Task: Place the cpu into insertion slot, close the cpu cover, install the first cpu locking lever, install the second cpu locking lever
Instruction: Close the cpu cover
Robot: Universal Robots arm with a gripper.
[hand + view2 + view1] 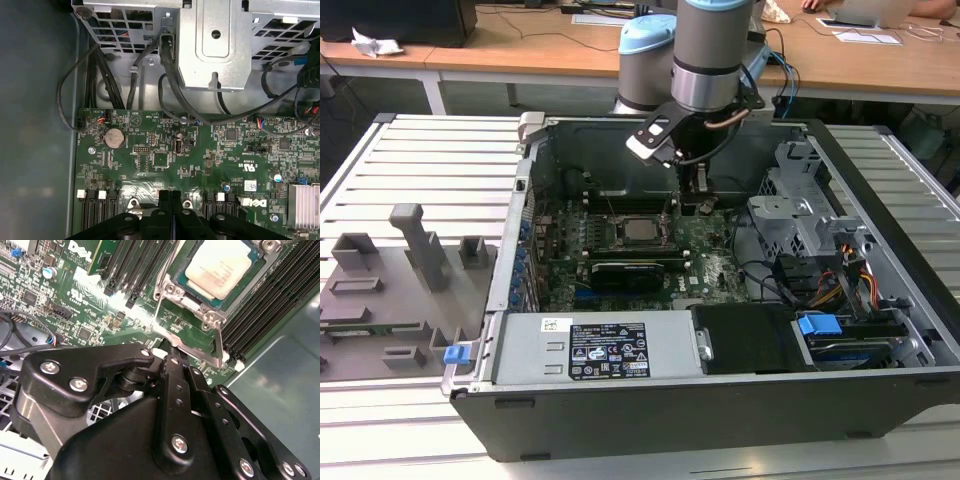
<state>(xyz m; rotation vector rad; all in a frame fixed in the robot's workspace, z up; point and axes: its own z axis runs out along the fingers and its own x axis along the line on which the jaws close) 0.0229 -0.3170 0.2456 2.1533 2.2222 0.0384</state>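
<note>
I am watching the gripper (698, 203) hanging low inside the open computer case (670, 385). In the exterior view it is sitting at about two o'clock from the cpu (642, 230), just beside the socket. In the first wrist view the fingers (163, 200) are pressing together with only a thin seam between them, and I am seeing nothing pinched there. I am reading that as deliberate: a narrow, closed tip is better for nudging the cpu cover than for gripping a chip.

The cpu is lying flat in the insertion slot (623, 236), pale top up. The cpu cover (192, 304) is still standing open beside it, leaving that top uncovered. Its hinge is running along the socket edge nearest the gripper. That would explain why the tip is parked on this side rather than over the chip.

The gripper's own black linkage is blocking the spot where the tip meets the motherboard (165, 160). So I am not able to tell whether it is touching the cover. The far side of the socket is being cut off in the second wrist view, so the state of any lever there is unclear to me.
</note>
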